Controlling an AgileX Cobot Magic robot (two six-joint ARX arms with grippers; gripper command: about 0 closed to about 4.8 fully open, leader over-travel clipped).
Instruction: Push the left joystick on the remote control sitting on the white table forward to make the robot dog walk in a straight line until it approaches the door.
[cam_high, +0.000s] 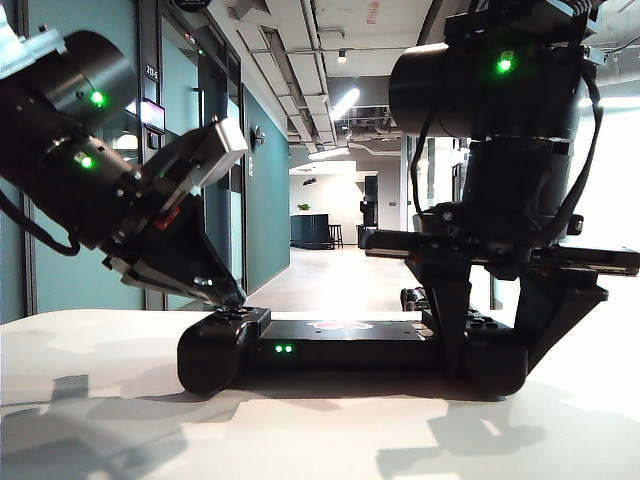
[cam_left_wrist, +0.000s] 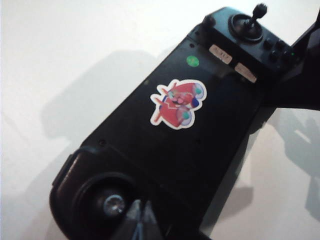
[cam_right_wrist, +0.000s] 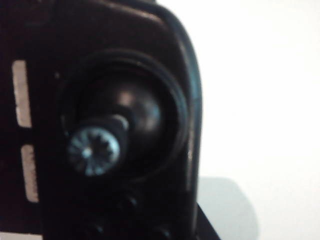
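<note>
Left wrist view: left pincer (cam_left_wrist: 142, 220) cut off beside left joystick (cam_left_wrist: 114, 204).

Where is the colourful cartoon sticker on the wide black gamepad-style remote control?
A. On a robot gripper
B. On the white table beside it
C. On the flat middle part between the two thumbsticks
C: in the left wrist view the red-and-white sticker sits on the flat middle of the wide black remote control, between its two thumbsticks.
</note>
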